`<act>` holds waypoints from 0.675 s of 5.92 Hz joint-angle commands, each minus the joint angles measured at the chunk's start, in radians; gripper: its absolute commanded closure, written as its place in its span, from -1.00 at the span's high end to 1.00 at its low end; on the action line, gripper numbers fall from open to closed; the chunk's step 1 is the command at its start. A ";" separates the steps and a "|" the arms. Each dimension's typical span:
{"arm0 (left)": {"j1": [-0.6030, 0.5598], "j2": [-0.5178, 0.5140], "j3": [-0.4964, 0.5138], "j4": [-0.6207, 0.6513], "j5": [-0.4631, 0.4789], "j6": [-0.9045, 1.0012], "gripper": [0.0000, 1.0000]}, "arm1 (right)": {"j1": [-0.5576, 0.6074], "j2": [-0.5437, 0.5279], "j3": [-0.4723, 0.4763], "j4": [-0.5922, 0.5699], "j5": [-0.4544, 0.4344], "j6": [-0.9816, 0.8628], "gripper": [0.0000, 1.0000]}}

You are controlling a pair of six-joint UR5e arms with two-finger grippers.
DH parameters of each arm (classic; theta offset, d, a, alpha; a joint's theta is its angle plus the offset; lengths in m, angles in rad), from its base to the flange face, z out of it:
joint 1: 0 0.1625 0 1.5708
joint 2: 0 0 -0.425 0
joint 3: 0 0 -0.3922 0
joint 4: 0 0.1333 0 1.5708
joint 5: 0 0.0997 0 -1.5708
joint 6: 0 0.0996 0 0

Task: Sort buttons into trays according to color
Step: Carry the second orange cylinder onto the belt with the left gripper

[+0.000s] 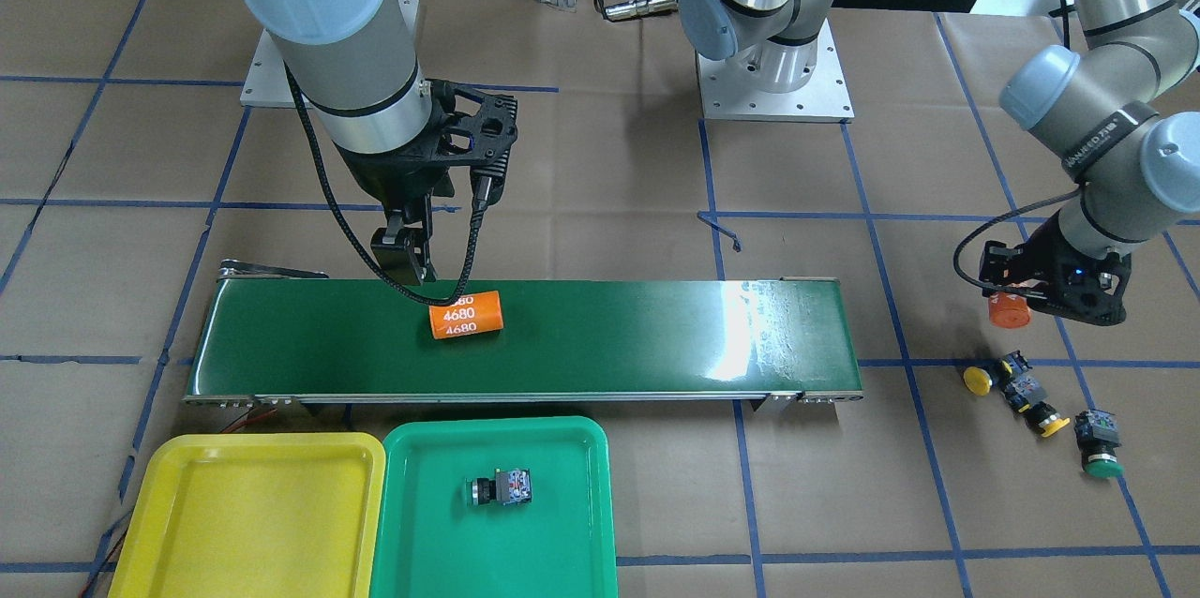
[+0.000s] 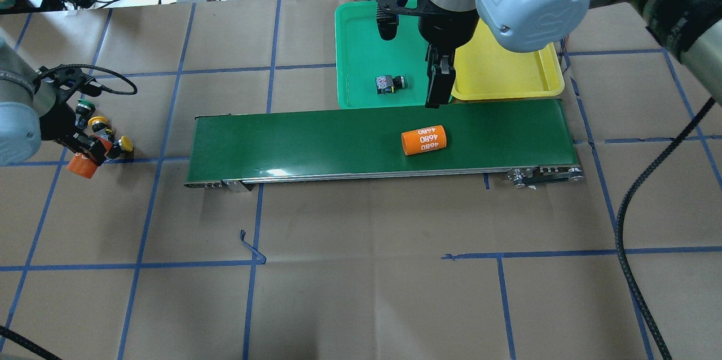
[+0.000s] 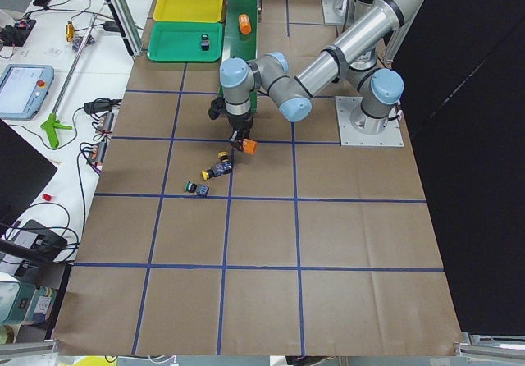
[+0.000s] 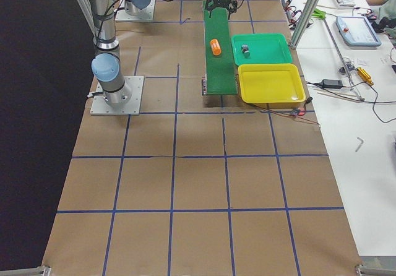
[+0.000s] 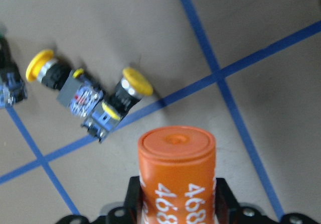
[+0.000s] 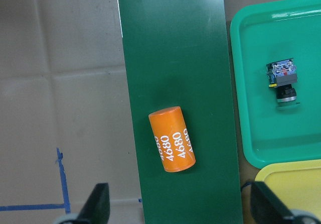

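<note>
By my count the sort is about a quarter done. One button [image 1: 502, 488] lies on its side in the green tray [image 1: 562, 560], though I can't make out its cap colour from here. I see no button in the yellow tray [image 1: 253, 514].

Three buttons are left on the desk [image 1: 600, 186] past the belt's end. Two yellow ones [image 1: 994, 380] [image 1: 1041, 415] touch each other and a green one [image 1: 1097, 443] sits just beside them.

My left end effector [image 1: 1020, 296] hangs near that cluster, clenched around an orange cylinder [image 5: 176, 179], not a button. My right end effector [image 1: 405, 259] hovers released, fingers [image 6: 98, 204] spread wide, above the belt [image 1: 656, 336], where a second orange cylinder [image 1: 466, 315] lies. I judge both yellows and the green remain to be moved.
</note>
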 commanded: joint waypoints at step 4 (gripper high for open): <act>-0.375 -0.001 0.028 -0.103 -0.159 0.445 -0.99 | -0.001 0.000 0.001 0.001 -0.001 -0.001 1.00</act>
